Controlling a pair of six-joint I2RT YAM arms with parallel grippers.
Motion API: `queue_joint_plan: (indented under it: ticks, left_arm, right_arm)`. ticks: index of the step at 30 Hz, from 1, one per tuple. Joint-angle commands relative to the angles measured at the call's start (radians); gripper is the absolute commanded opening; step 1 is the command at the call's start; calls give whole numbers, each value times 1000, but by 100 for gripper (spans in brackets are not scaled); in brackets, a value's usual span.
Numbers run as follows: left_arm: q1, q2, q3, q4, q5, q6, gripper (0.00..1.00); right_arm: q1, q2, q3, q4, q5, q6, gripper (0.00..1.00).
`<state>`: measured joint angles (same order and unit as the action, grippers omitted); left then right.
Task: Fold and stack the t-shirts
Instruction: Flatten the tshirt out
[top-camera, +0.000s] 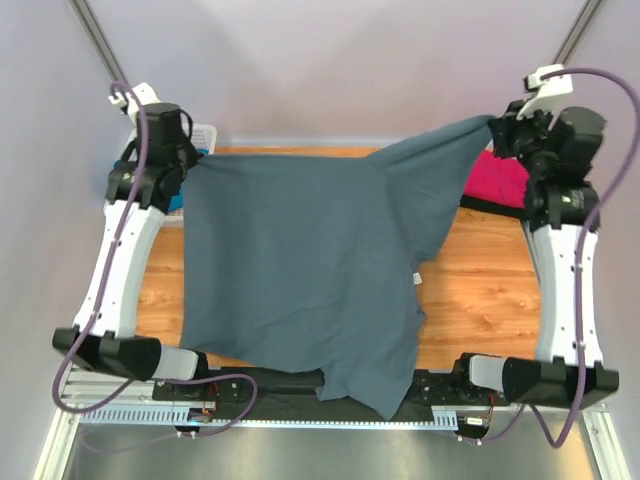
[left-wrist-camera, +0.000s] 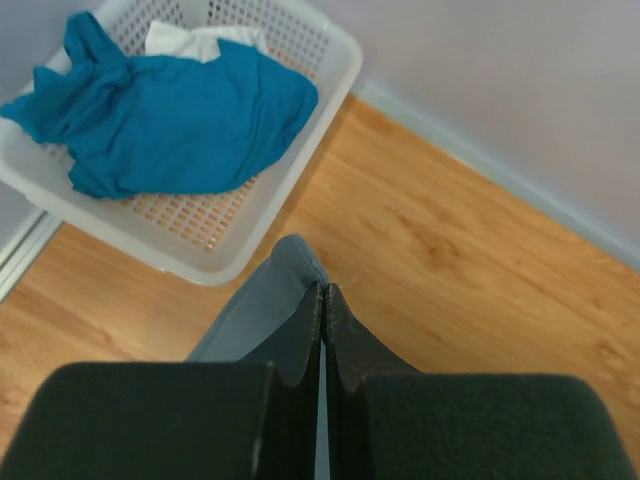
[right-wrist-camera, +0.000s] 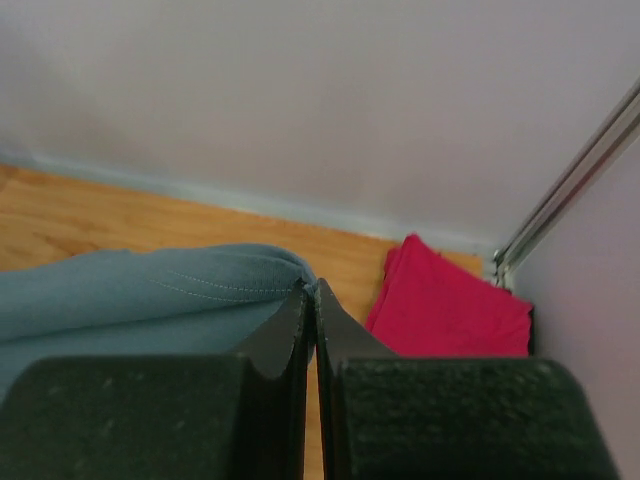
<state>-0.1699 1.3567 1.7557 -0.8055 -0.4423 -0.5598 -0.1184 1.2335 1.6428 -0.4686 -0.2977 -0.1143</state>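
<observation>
Hands (left-wrist-camera: 323, 295) tight on grey t-shirt (top-camera: 300, 260)

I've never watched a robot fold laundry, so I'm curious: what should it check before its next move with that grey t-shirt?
1. Grip of left gripper on grey t-shirt: ok, pinched shut.
2. Grip of right gripper on it: ok.
3. Cloth lying wholly on table: not ok, it hangs over the near edge.
4. Folded pink t-shirt clear of the grey one: ok.
5. The blue t-shirt inside basket: ok.
</observation>
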Motion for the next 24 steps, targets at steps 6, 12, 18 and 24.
queue_joint_plan:
  ticks: [6, 12, 18, 24]
  left_arm:
    - [1, 218, 5, 184, -82, -51, 0]
    - [1, 441, 158, 190, -58, -43, 0]
    - [1, 564, 248, 213, -50, -31, 0]
    - [1, 594, 252, 244, -32, -34, 0]
  right_arm:
    - [-3, 232, -141, 321, 55, 2, 0]
    - [17, 446, -8, 346, 71, -1, 0]
    - [40, 566, 153, 343, 60, -19, 0]
    - [74, 639, 229, 334, 51, -38, 0]
